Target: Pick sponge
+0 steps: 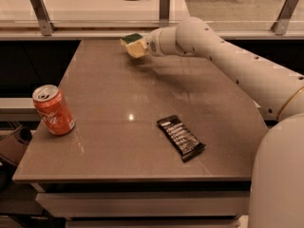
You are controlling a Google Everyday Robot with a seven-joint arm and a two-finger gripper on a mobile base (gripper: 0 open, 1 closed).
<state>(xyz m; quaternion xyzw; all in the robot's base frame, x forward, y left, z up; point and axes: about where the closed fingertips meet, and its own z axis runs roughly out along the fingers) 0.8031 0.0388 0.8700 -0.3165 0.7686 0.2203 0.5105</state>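
Note:
The sponge [131, 38], dark green on top with a pale yellow body, is at the far end of the table, held just above the tabletop. My gripper [137, 47], with white fingers, reaches in from the right on the white arm [228, 61] and is shut on the sponge. The fingers cover most of the sponge's lower right part. A shadow lies on the table below them.
A red soda can [53, 109] stands upright near the brown table's [109, 89] left edge. A black snack bar wrapper [181, 137] lies flat at the front right. A glass rail with metal posts [164, 6] runs behind the table. The robot's white body [278, 175] fills the lower right.

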